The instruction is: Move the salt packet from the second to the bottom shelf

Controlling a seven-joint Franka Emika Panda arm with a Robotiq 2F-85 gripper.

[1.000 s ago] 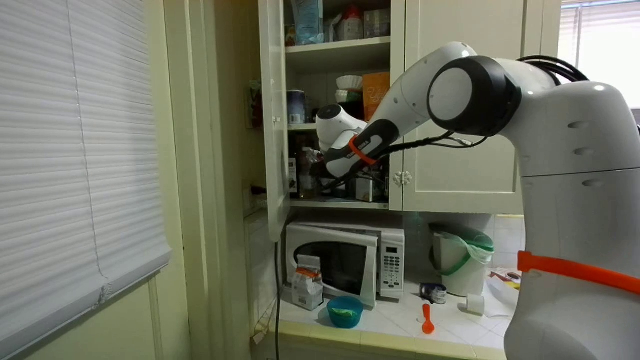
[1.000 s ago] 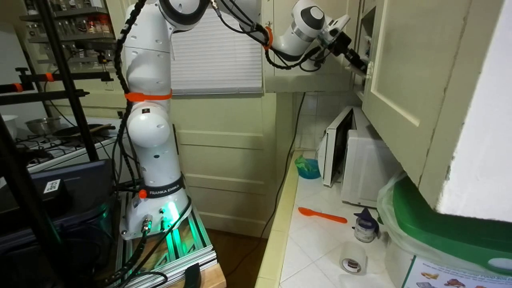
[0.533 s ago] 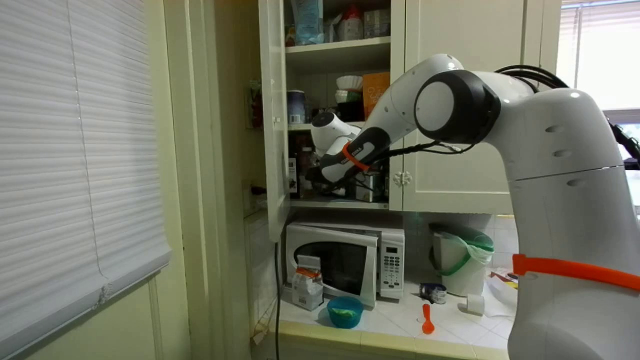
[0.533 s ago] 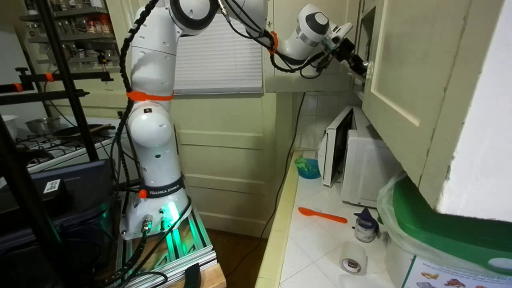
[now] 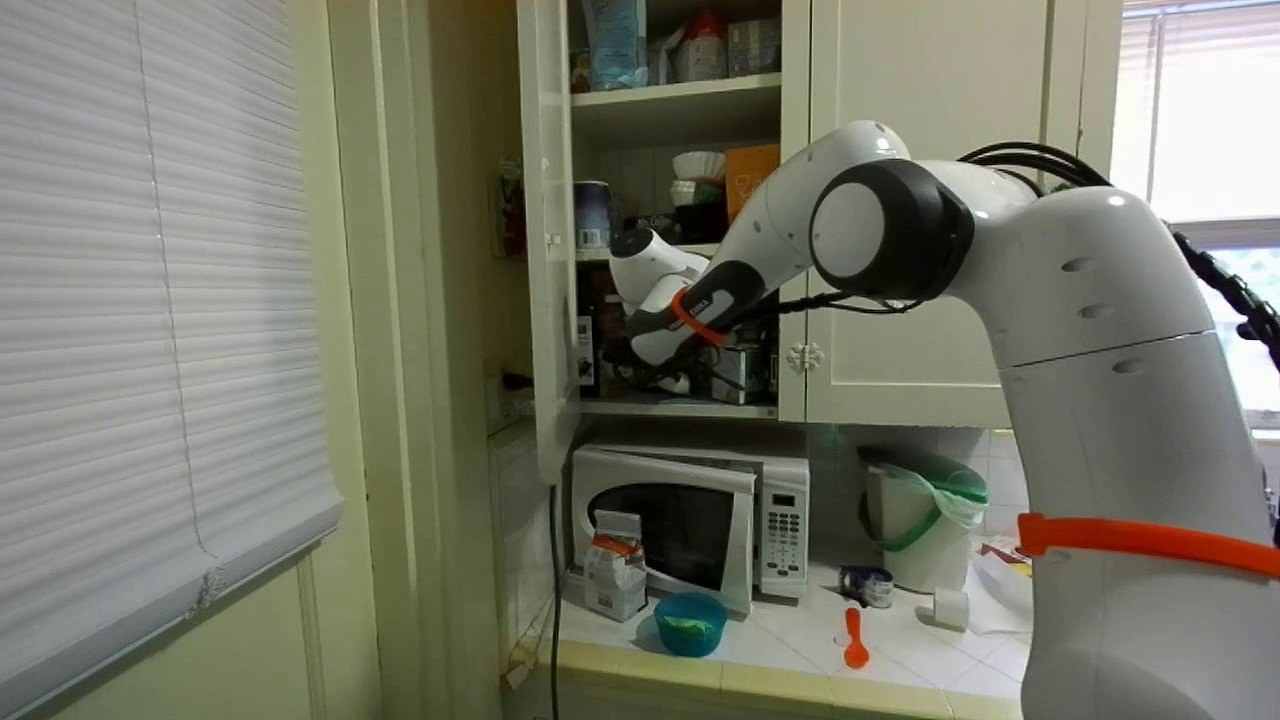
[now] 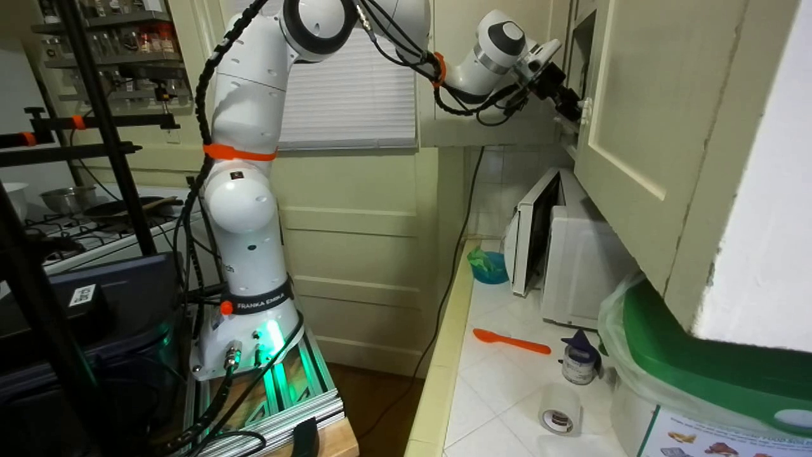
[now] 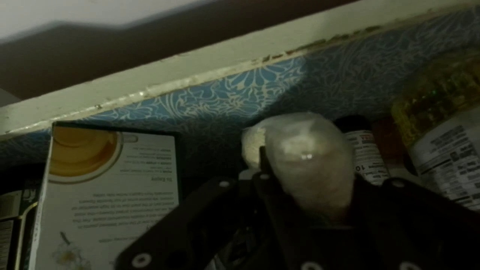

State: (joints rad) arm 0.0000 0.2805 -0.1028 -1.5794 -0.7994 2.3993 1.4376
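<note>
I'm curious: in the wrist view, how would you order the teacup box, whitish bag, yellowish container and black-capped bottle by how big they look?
1. Teacup box, though partly covered
2. Whitish bag and yellowish container: too close to rank, the latter being cut off
3. Black-capped bottle, partly hidden

kitchen, open stocked cupboard (image 5: pixel 795 60) at the gripper (image 6: pixel 576 111), microwave (image 5: pixel 700 530) on tiled countertop (image 5: pixel 790 640) below it, pan (image 6: pixel 120 207) on gas stove (image 6: pixel 89 240) and racked jars (image 6: pixel 151 42) both well apart from it
</note>
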